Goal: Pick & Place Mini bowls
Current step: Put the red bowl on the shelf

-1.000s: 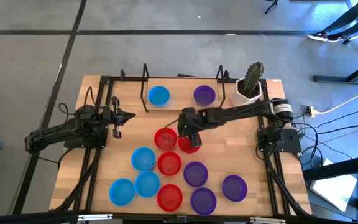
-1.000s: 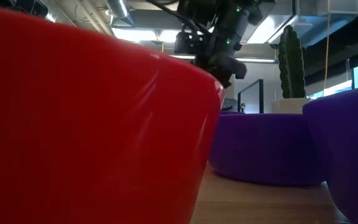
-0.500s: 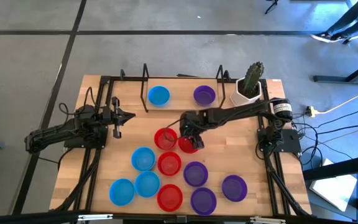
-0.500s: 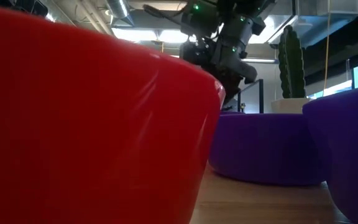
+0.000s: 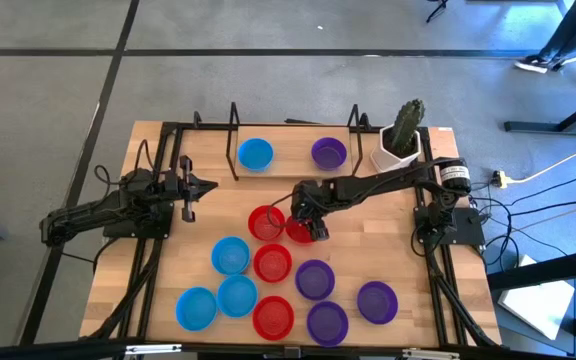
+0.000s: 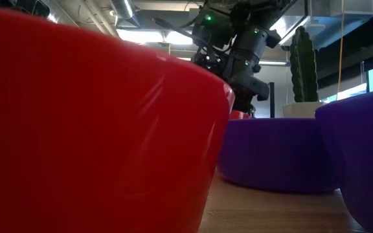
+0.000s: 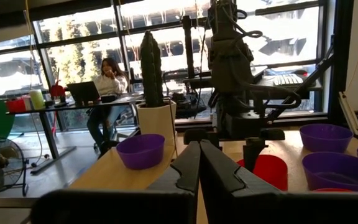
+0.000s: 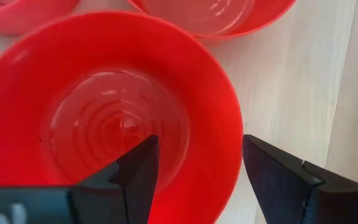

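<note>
Overhead, my right gripper [image 5: 306, 222] sits over a small round red plastic bowl [image 5: 302, 231] near the middle of the light wooden table [image 5: 388, 255], but from up there the arm hides most of that bowl and I cannot read the fingers. Its wrist camera fills the gap: the jaws stand released and wide, one dark finger [image 8: 138, 171] inside the red bowl [image 8: 114, 118] and the other finger [image 8: 278, 180] outside its rim, so the wall lies between them, not yet pinched. Two more red bowls [image 8: 191, 15] show just beyond that one. From table height I see only the right gripper [image 6: 245, 97] hanging behind a purple bowl [image 6: 274, 152], with a big red bowl [image 6: 96, 123] blocking the rest. My left gripper [image 5: 190, 190] waits clenched and empty at its own side of the table, well apart from every bowl; its camera looks across to a green cactus in a white pot [image 7: 153, 93]
</note>
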